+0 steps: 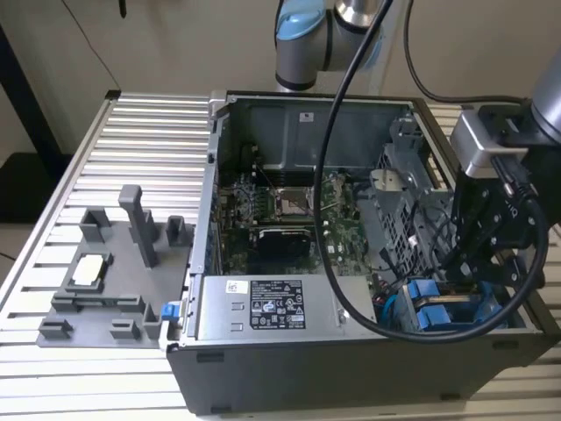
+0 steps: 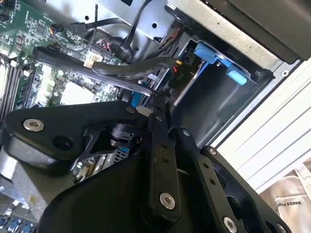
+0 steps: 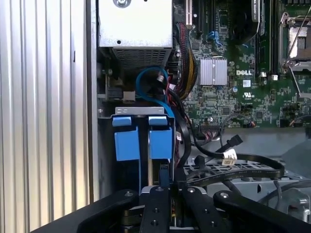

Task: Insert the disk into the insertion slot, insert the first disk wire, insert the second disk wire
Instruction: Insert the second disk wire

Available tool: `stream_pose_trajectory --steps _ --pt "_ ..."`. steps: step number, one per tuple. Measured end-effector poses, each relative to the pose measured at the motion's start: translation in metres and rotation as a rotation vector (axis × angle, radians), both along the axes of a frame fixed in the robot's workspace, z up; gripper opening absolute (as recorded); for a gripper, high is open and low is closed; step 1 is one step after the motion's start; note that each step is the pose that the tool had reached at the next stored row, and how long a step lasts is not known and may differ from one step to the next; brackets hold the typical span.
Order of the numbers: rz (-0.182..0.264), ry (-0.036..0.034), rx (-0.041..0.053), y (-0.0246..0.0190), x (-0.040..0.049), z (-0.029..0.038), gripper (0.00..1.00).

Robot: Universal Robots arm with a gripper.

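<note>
A ribbed aluminium worktop (image 1: pixel 114 140) carries the open computer case (image 1: pixel 351 368), set before a plain beige wall (image 1: pixel 175 44). A grey fixture tray (image 1: pixel 105 289) lies toward the exterior view's left edge. The gripper (image 1: pixel 478 263) reaches into the case's corner; its fingers (image 2: pixel 158 121) are drawn narrow, holding what I cannot tell. The disk (image 3: pixel 160 141) sits upright in the insertion slot (image 3: pixel 143 112), beside another blue carrier (image 3: pixel 127 141).

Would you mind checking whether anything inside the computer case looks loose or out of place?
A black cable with a black connector lies unplugged across the grey drive cage, beside the two blue drive carriers. Nothing looks damaged.
</note>
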State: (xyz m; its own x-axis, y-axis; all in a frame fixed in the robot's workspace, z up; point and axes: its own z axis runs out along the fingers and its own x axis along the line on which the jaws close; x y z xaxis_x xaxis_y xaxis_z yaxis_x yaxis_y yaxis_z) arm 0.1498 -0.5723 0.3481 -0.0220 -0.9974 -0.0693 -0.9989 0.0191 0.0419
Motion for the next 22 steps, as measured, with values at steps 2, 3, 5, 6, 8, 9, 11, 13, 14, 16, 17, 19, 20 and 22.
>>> stream_pose_trajectory --steps 2,3,5,6,8,9,11,13,14,16,17,19,20,22 --pt "-0.006 0.0001 0.0002 0.0000 0.0002 -0.0010 0.16" --pt "-0.009 0.0001 -0.0001 -0.0001 0.0002 -0.0017 0.16" --pt "-0.015 0.0001 -0.0005 -0.0003 0.0004 -0.0029 0.16" --pt "-0.018 0.0001 -0.0006 -0.0004 0.0005 -0.0035 0.16" --pt "-0.022 0.0001 -0.0011 -0.0008 0.0009 -0.0044 0.16" --pt "-0.025 0.0001 -0.0010 -0.0009 0.0010 -0.0050 0.16" --pt "-0.030 0.0001 -0.0011 -0.0011 0.0012 -0.0060 0.16" --pt "-0.031 0.0000 -0.0010 -0.0011 0.0016 -0.0072 0.16" --pt "-0.032 0.0001 -0.0008 -0.0011 0.0019 -0.0079 0.16" --pt "-0.032 0.0001 -0.0011 -0.0012 0.0024 -0.0086 0.16" --pt "-0.032 0.0001 -0.0010 -0.0012 0.0024 -0.0091 0.16" --pt "-0.032 0.0001 -0.0013 -0.0013 0.0024 -0.0107 0.16" --pt "-0.032 0.0001 -0.0014 -0.0012 0.0025 -0.0108 0.16" --pt "-0.032 0.0001 -0.0015 -0.0012 0.0025 -0.0108 0.16"
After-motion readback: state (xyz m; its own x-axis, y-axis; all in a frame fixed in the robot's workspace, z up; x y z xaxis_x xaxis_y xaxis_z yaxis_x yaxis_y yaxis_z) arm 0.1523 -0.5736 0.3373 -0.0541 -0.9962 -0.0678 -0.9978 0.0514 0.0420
